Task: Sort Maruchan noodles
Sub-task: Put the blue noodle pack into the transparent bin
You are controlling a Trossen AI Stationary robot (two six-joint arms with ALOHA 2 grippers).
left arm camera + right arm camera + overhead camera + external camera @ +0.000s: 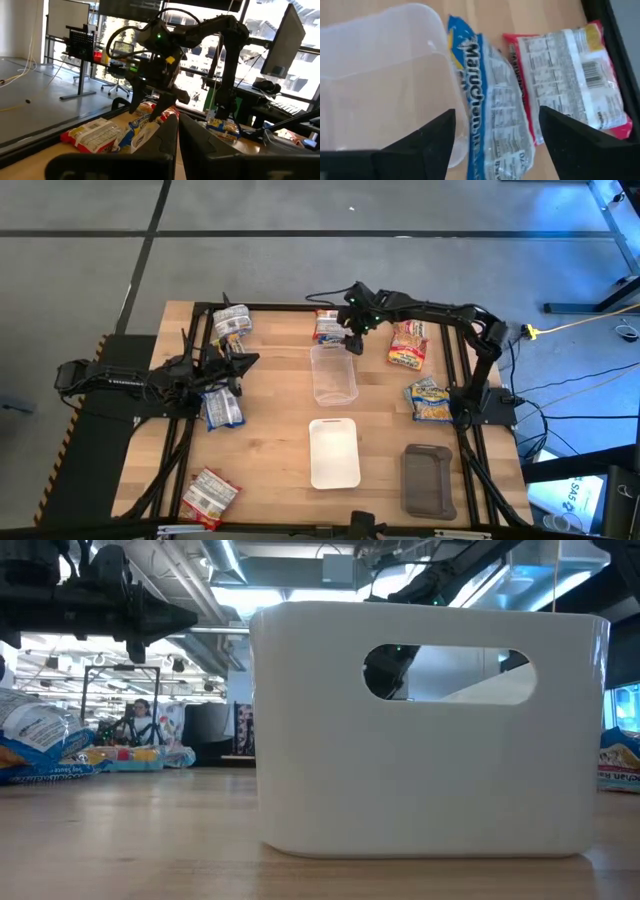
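Crinkly ramen packets lie scattered over the wooden table (270, 410). Farthest left, the left gripper (236, 367) hovers with its fingers shut on nothing, between a silver packet (231, 322) at the far edge and a blue packet (221, 407) just beside it; it seems to be waiting its turn. A red packet (210, 495) lies alone at the near left corner.

Mid-table stand three containers, probably one per flavour: a clear bin (333, 374), a white tray (334, 452) nearer the front, and a grey tray (428, 478) to its right.

Above the clear bin's far end hangs the right gripper (353, 340), fingers spread wide and holding nothing. Its wrist camera shows a blue Maruchan pack (490, 105) straight below, touching the bin's rim and overlapping a red pack (575, 70). I judge it is poised to pinch the blue one, so close to its bin.

Further right lie an orange packet (408, 343) and two yellow-blue packets (430, 400), all unsorted.
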